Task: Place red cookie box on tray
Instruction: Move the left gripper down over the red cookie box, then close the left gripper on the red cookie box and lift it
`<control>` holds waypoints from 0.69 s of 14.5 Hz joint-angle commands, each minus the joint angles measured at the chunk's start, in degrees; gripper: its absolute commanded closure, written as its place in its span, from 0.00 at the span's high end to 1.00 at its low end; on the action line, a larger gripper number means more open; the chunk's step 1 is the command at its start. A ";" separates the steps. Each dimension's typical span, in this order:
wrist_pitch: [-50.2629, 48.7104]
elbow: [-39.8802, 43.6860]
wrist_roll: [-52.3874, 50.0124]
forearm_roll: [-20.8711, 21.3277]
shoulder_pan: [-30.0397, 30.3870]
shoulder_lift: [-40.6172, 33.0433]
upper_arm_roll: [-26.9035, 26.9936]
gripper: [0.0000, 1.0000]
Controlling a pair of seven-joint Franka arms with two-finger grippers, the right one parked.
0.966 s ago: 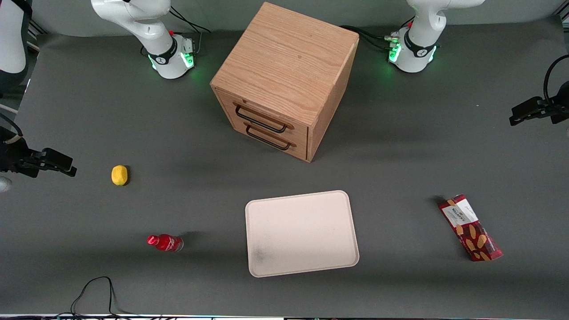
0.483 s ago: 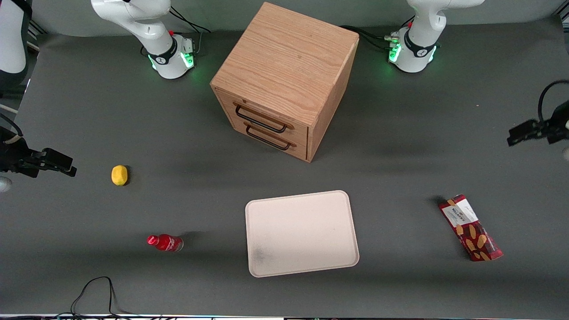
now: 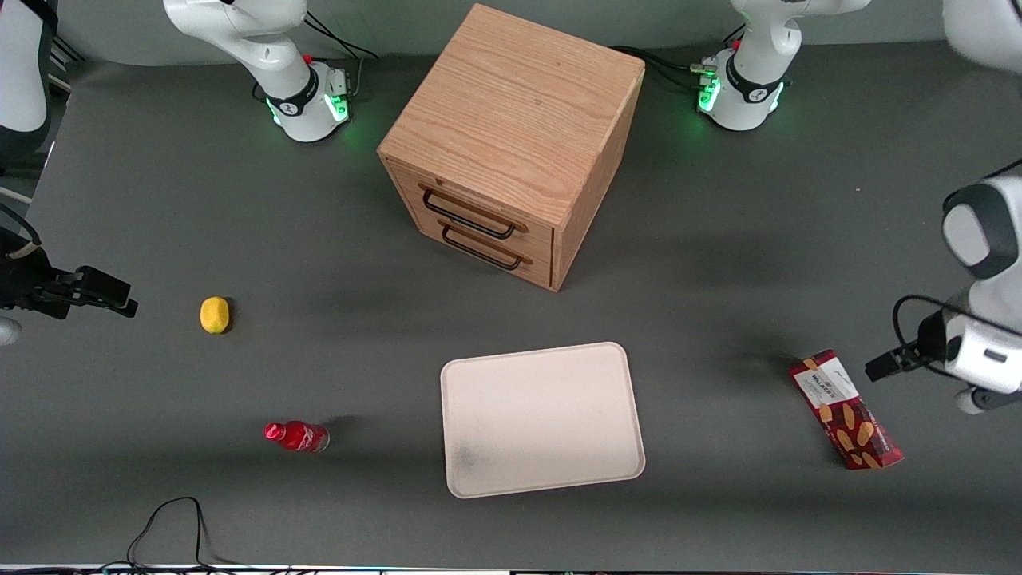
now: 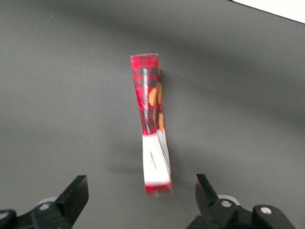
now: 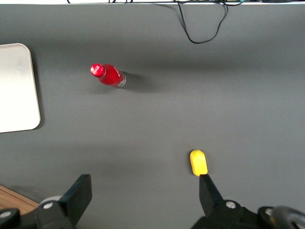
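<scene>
Your left end effector (image 4: 138,200) hangs with fingers spread wide above the long dark red tartan cookie box (image 3: 845,408), which stands on its long narrow edge on the grey desk (image 3: 718,303) at the lower right of the front frame, well apart from the flat off-white rectangular tray (image 3: 540,419) at lower centre.

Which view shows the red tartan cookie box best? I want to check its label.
The front view: the long dark red tartan cookie box shows whole, on its long edge, label facing sideways, apart from the off-white tray. The left wrist view shows it blurred between the open pincer fingers. The right wrist view misses it.
</scene>
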 commanded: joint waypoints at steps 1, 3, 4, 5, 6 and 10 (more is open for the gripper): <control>3.60 3.97 -0.70 -2.15 0.24 8.60 1.57 1.00; 5.36 5.90 -0.96 -3.04 0.24 12.57 1.66 1.00; 6.85 6.17 -1.23 -3.13 0.24 13.63 1.66 0.99; 8.34 6.09 -2.19 -3.22 -0.02 14.60 1.57 0.99; 9.66 6.09 -3.85 -3.31 -0.20 15.47 1.57 0.99; 12.31 5.83 -4.22 -6.65 -0.73 17.59 1.57 0.77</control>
